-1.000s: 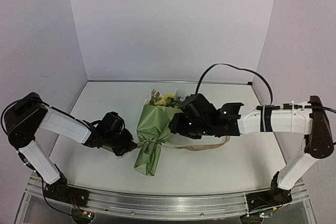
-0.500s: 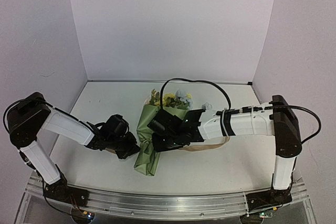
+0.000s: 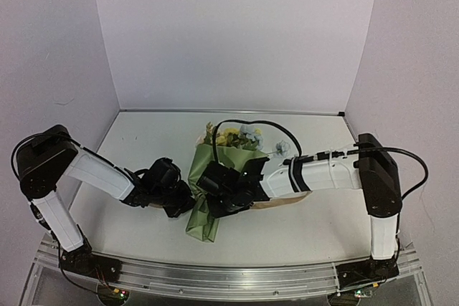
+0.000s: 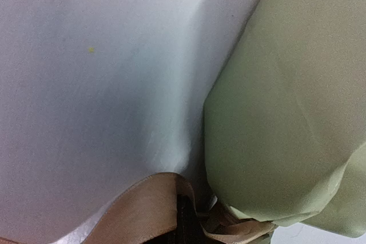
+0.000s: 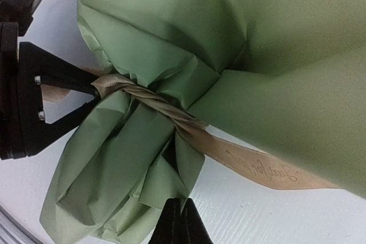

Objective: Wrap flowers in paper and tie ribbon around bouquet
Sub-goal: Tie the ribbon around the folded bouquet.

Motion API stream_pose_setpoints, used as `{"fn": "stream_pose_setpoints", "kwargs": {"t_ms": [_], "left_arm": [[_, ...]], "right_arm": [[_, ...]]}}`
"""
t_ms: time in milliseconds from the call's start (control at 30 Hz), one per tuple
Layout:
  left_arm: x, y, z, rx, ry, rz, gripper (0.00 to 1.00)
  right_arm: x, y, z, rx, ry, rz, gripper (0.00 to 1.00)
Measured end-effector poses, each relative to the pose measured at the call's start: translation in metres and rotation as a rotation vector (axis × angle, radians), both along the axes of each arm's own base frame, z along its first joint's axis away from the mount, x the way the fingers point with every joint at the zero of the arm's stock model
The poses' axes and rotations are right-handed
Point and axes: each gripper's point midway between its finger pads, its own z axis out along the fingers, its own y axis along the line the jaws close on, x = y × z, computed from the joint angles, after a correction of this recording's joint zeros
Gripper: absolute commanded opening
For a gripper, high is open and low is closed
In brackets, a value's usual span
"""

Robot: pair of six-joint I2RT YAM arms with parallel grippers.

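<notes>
The left gripper [image 5: 94,88], jaws clenched, pinches the ribbon [image 5: 240,161] at the neck of the bouquet [image 3: 206,165], lying mid-way across the desk [image 3: 136,141]. The right gripper [image 5: 180,224] has swung in beside it, jaws just snapped closed, seemingly empty; tying looks unfinished.

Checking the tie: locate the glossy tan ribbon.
Right wrist view, centre: the glossy tan ribbon is wound around the pinched neck of the olive-green paper bouquet.
</notes>
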Motion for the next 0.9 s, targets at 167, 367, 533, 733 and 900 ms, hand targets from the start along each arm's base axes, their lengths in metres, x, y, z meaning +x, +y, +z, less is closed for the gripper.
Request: {"fn": "stream_pose_setpoints", "kwargs": {"t_ms": [167,367,533,733,900], "left_arm": [[0.001,-0.014,0.0,-0.024,0.004,-0.01,0.0],[-0.002,-0.025,0.001,-0.037,0.005,-0.031,0.0],[-0.004,-0.026,0.001,-0.039,0.01,-0.029,0.0],[-0.005,-0.025,0.0,-0.042,0.023,-0.019,0.0],[-0.006,-0.025,0.001,-0.041,0.024,-0.019,0.0]], "right_arm": [[-0.003,0.0,-0.022,-0.035,0.034,-0.005,0.0],[-0.005,-0.004,-0.041,-0.064,0.062,-0.028,0.13],[-0.009,-0.014,-0.029,-0.058,0.059,-0.029,0.42],[-0.008,-0.019,0.056,0.079,-0.014,-0.011,0.53],[0.009,-0.024,0.113,0.181,-0.07,-0.037,0.4]]}}
